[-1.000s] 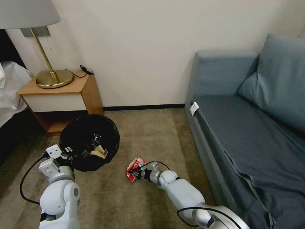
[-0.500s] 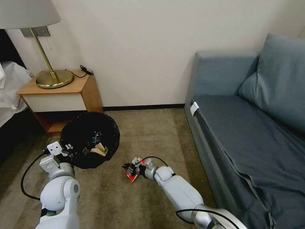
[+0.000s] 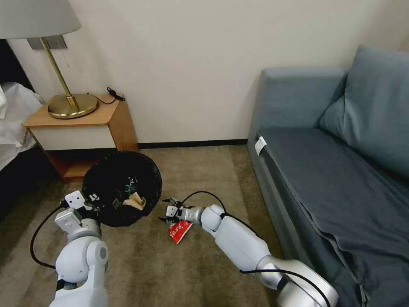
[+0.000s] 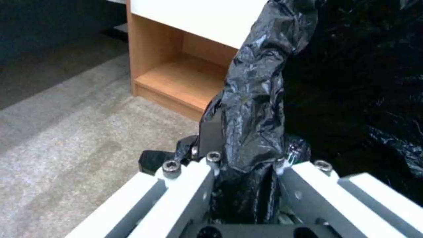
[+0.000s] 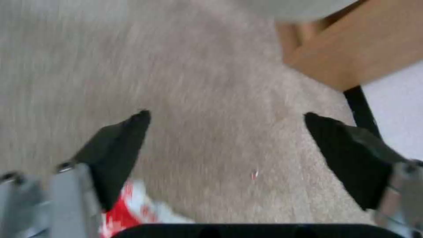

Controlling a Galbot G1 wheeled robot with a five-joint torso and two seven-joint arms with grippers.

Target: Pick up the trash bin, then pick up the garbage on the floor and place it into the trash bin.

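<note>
1. The sofa (image 3: 341,170) fills the right side of the room and the bedside cabinet (image 3: 81,132) stands by the wall at the left, a brass lamp (image 3: 68,102) on its top; the carpet (image 3: 204,170) between them carries the task's things; none of these has shifted against the earlier pictures.
2. The trash bin (image 3: 123,187), lined with a black bag (image 4: 260,99), is held off the carpet just in front of the cabinet's open shelf; the left claw (image 3: 91,202) is pinching the bag-covered rim on the near side, fingers pressed together on it; some litter, including brown paper (image 3: 135,200), already lies inside; against a second ago the bin has hardly moved.
3. The right claw (image 3: 169,209) is spread wide, and in its wrist view bare carpet lies between the two black fingers (image 5: 119,145); a second ago it was down at the red-and-white wrapper, and half a second ago it appeared to have it; now it has swung toward the bin without it.
4. The red-and-white wrapper (image 3: 180,231) lies flat on the carpet just below that claw, a short way right of the bin; I judge the pickup slipped, so this piece still needs another grasp.
</note>
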